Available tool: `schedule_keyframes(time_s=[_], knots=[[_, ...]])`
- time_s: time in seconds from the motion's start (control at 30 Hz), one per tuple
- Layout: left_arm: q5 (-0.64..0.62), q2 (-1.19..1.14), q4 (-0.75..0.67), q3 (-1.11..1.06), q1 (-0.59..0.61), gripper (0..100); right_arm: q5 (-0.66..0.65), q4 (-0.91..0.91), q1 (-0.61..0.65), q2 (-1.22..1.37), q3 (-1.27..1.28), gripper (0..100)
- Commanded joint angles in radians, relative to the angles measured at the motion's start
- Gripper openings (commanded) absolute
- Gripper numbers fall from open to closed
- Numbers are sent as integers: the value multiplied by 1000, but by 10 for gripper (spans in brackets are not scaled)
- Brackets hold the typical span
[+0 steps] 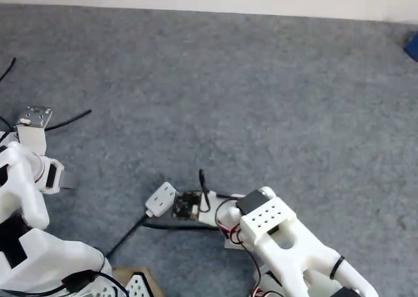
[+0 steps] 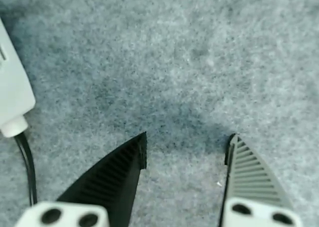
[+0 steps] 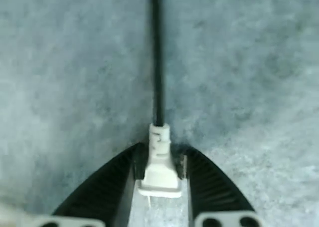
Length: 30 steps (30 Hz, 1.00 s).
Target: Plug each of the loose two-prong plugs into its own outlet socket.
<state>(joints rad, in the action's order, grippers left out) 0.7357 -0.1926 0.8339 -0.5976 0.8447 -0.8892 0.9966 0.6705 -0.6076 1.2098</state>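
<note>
My right gripper (image 3: 160,148) is shut on a white two-prong plug (image 3: 159,167). The plug's black cord (image 3: 156,52) runs straight away over the grey carpet, and one prong shows under the plug. From above, the right arm (image 1: 274,228) sits low at the front, its tip just right of a white outlet socket (image 1: 161,199). My left gripper (image 2: 187,139) hangs open over bare carpet with nothing between its fingers. A white socket block (image 2: 11,87) with a black cable lies off to one side of it. The left arm (image 1: 26,179) stands at the left edge of the view.
Black cables (image 1: 170,226) trail across the carpet in front of the socket. A metal bracket (image 1: 36,117) with black wires sits at the far left, a brown box (image 1: 134,277) at the front edge, and a blue object (image 1: 411,46) at the right edge.
</note>
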Motion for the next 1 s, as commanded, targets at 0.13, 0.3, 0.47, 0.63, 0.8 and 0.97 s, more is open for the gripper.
schedule_keyframes(time_s=[0.13, 0.3, 0.47, 0.63, 0.8, 0.97], knots=[[9, -7, -71, 4, 58, 235, 140, -94, 42, -13, -5, 102], [9, -7, -71, 4, 58, 235, 140, -88, 96, -13, -2, 98], [9, -8, -71, 2, 53, 235, 161, -88, 96, -13, -13, 18], [9, 1, -71, 10, 24, 235, 459, -99, 70, -12, -134, 6], [0, 2, -61, 73, -42, 235, 694, -94, -33, -12, -312, 6], [-46, 2, 141, 240, -127, 235, 902, -71, -159, -12, -455, 6]])
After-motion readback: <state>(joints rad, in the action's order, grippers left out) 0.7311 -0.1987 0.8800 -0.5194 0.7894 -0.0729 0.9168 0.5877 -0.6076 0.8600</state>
